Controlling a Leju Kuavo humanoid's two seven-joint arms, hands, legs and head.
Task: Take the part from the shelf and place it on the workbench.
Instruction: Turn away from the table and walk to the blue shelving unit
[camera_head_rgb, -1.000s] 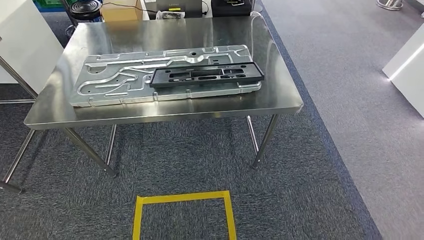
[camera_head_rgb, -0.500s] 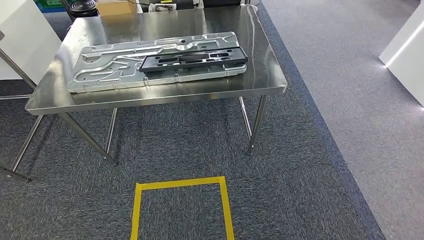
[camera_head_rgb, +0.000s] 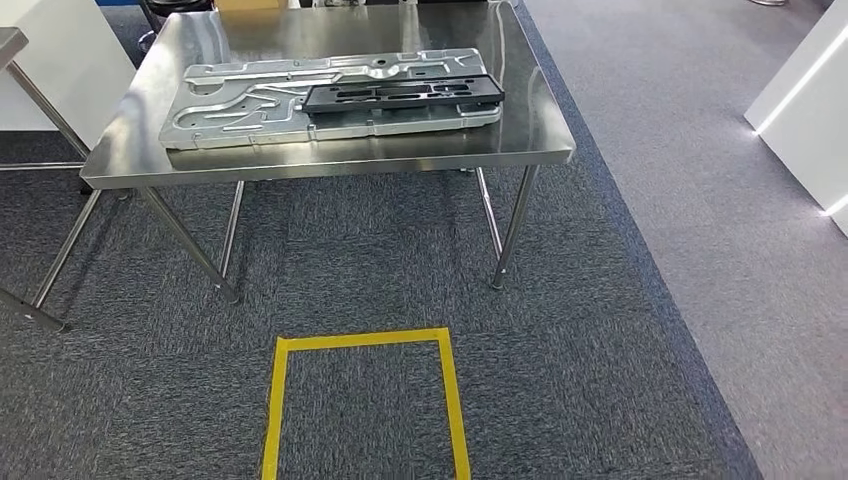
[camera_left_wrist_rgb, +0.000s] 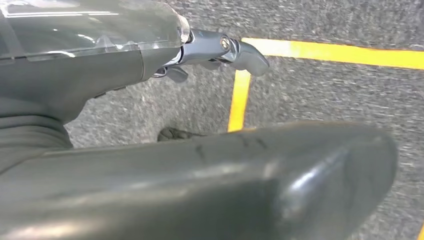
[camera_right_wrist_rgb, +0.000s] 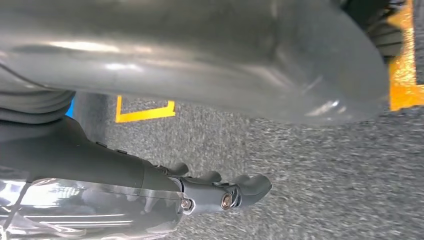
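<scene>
Two hanging hands, left (camera_left_wrist_rgb: 220, 50) and right (camera_right_wrist_rgb: 225, 195), hold nothing, fingers loosely curled; the black part (camera_head_rgb: 403, 93), at twelve o'clock on the steel table (camera_head_rgb: 330, 165), looks stiff, light, best held by its long edges.

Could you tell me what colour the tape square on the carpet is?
Yellow tape square, clearest in the head view.

floor: grey carpet (camera_head_rgb: 640, 330) | yellow tape square (camera_head_rgb: 362, 400) | white cabinet (camera_head_rgb: 805, 110) right
</scene>
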